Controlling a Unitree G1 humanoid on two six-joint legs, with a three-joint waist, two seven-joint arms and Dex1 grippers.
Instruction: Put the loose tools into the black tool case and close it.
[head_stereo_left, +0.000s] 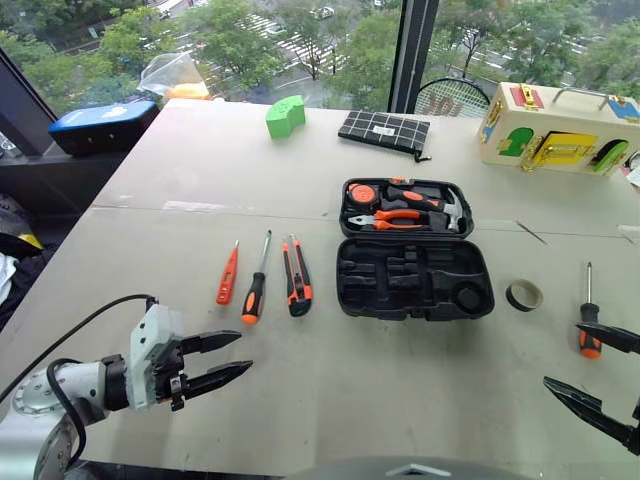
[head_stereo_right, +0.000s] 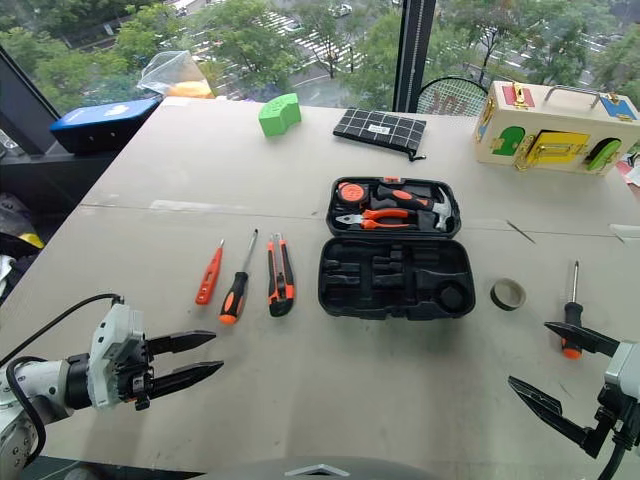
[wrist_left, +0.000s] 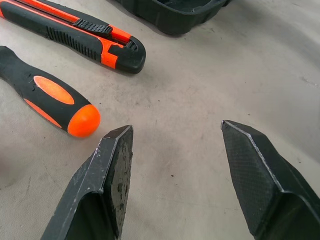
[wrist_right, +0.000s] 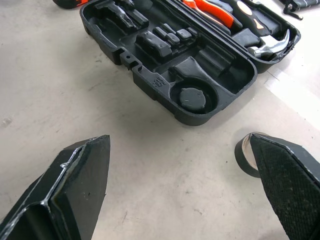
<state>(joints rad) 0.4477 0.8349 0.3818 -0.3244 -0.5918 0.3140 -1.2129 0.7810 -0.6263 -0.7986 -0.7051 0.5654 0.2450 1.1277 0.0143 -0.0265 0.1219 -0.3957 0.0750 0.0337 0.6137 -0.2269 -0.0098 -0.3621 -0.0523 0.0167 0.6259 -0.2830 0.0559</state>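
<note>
On the pale grey table (head_stereo_left: 300, 400) the hinged black plastic tool case (head_stereo_left: 414, 277) lies open near the middle, its near half showing empty moulded slots and a round recess, its far half holding orange-handled pliers (head_stereo_left: 395, 217) and a hammer (head_stereo_left: 440, 205). To the left of the case three loose tools lie side by side, pointing away: a small orange tester screwdriver (head_stereo_left: 228, 275) farthest left, then a black-and-orange-handled screwdriver (head_stereo_left: 256, 285), then an orange-and-black utility knife (head_stereo_left: 297, 277) nearest the case. To the right of the case sits a small black tape roll (head_stereo_left: 524, 295), and further right a second black-and-orange-handled screwdriver (head_stereo_left: 589, 315). The left gripper (head_stereo_left: 232, 360) hovers at the near left, just short of the handle ends of the screwdriver and knife, its two black fingers spread apart and holding nothing. The right gripper (head_stereo_right: 555, 375) is at the near right with its fingers spread wide and empty, one finger tip near the second screwdriver's handle; from its wrist the tape roll shows just beside one finger. At the far edge lie a flat black grid-patterned pouch (head_stereo_left: 385, 131), a green block (head_stereo_left: 285, 115) and a colourful wooden latch box (head_stereo_left: 555, 125).
</note>
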